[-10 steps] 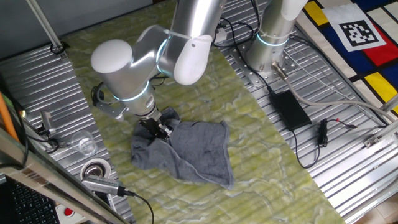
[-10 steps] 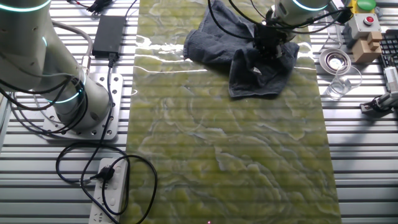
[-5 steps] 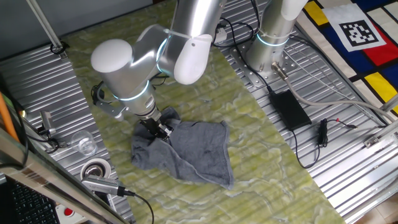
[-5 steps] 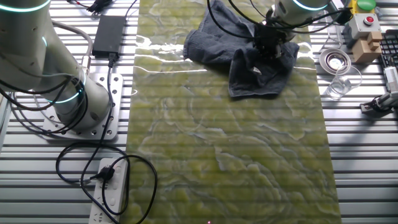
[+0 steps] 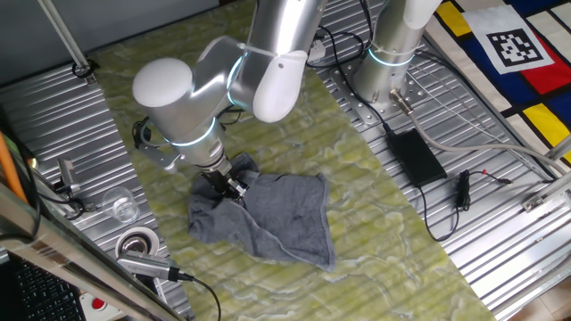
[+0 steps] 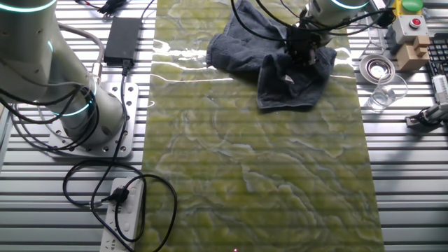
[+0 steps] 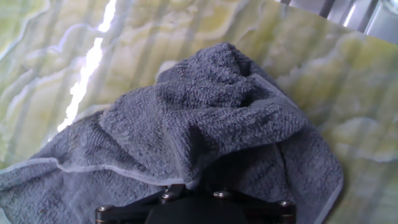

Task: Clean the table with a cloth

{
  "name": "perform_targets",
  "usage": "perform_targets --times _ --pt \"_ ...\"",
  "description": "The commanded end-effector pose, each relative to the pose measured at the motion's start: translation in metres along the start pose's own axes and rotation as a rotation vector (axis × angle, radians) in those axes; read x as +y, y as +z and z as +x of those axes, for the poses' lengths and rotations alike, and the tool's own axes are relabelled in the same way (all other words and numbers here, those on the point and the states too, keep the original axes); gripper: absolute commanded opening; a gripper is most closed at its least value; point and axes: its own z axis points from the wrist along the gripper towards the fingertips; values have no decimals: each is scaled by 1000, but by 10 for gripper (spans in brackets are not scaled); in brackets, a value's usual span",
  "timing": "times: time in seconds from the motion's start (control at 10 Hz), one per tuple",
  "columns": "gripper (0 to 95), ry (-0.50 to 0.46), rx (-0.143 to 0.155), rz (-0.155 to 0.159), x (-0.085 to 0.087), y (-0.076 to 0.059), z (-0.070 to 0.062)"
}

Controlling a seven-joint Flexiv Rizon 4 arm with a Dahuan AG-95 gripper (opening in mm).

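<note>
A glass (image 5: 120, 206) and tape roll (image 5: 136, 242) sat beside the table (image 5: 384, 232); gripper (image 5: 227, 185) pinched the rumpled blue-grey cloth (image 5: 285, 218).

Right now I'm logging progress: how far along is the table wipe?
Done: the gripper is down on the cloth, fabric bunched at its fingers. In hand: the cloth lies crumpled near one end of the table. Left: the long marbled stretch beyond it shows no cloth, so most wiping likely remains.

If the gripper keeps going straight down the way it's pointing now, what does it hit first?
The gripper points down into the bunched fold of the cloth; it seems already in contact there. Straight on, it would press the cloth onto the table beneath.
</note>
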Motion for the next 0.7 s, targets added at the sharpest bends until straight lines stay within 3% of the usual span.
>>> perform_targets --times 0.1,0.3,0.6,0.7 --pt "0 -33 -13 1 -25 -8 12" --pt "0 -88 -24 -4 -76 -24 23" --pt "0 -212 -8 -6 -136 -47 28" --pt "0 -238 -1 -7 -147 -51 29"
